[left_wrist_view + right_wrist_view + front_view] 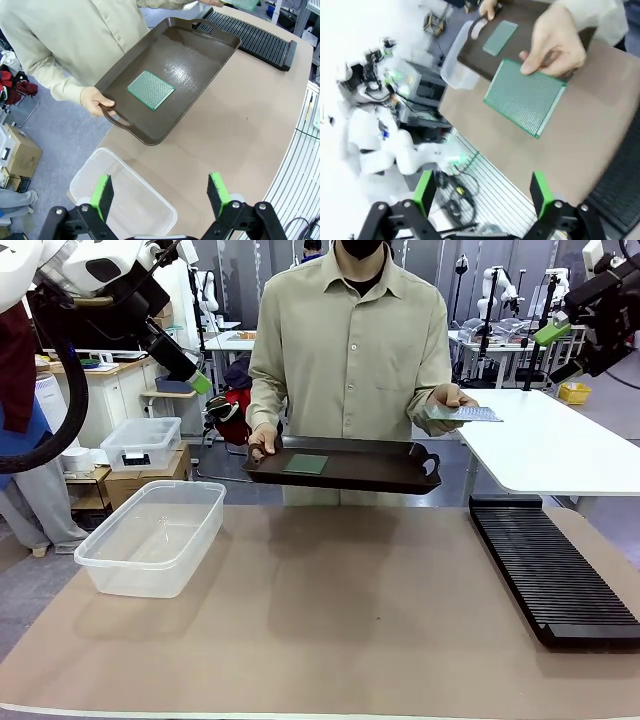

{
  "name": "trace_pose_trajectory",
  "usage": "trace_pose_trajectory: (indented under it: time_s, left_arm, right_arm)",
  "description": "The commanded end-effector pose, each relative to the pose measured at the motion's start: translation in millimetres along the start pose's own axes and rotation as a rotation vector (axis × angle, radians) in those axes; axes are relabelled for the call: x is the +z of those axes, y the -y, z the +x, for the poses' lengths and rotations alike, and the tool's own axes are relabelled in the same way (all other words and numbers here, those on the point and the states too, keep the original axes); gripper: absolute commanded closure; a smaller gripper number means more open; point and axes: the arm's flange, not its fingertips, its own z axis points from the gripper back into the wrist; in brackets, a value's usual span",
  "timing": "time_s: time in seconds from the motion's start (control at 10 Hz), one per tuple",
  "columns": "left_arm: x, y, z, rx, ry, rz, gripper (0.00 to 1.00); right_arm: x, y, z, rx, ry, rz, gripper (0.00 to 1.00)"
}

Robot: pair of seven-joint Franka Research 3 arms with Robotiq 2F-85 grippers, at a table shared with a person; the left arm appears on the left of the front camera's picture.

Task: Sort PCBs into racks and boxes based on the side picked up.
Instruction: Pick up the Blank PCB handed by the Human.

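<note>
A person's hand (557, 42) offers a PCB (525, 97) flat to the right end effector (482, 182), spread apart like the left end effector (160, 182), seemingly for pickup

A dark handled tray (385, 466) is above the tan tabletop (340, 625).

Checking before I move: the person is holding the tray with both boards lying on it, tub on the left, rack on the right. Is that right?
Not quite: one board lies on the tray; the other board is in the person's free hand, held off beside the tray, as the front view shows. The tub on the left and the rack on the right are correct.
</note>
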Motion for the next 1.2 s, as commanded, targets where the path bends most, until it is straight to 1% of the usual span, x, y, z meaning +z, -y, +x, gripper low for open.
trace_pose_trajectory:
  time_s: [0.0,0.1,0.3,0.4,0.5,0.6,1.0,1.1]
  left_arm:
    - [-0.6,-0.1,-1.2,0.002,-0.002,0.0,0.0]
    - [-0.6,-0.1,-1.2,0.002,-0.002,0.0,0.0]
    - [-0.6,-0.1,-1.2,0.002,-0.002,0.0,0.0]
    - [-0.6,-0.1,-1.2,0.002,-0.002,0.0,0.0]
    - [-0.6,-0.1,-1.2,0.002,-0.002,0.0,0.0]
    - [-0.6,-0.1,-1.2,0.002,-0.002,0.0,0.0]
    - [-0.6,-0.1,-1.2,0.002,-0.002,0.0,0.0]
    - [-0.6,-0.1,-1.2,0.002,-0.002,0.0,0.0]
  right_arm:
    - [-9.6,16.1,8.4,-0.136,0.044,0.095,0.0]
    - [-15.5,30.2,9.2,-0.171,0.033,0.125,0.0]
    - [-32.3,52.6,8.2,-0.238,0.055,0.124,0.0]
    - [-36.9,60.0,6.5,-0.264,0.048,0.131,0.0]
    - [-33.1,60.3,6.1,-0.239,0.056,0.109,0.0]
    - [-31.6,64.2,8.6,-0.218,0.021,0.12,0.0]
    - [-32.8,65.5,8.1,-0.222,0.024,0.113,0.0]
    - [-33.0,81.0,16.4,-0.255,0.044,0.183,0.0]
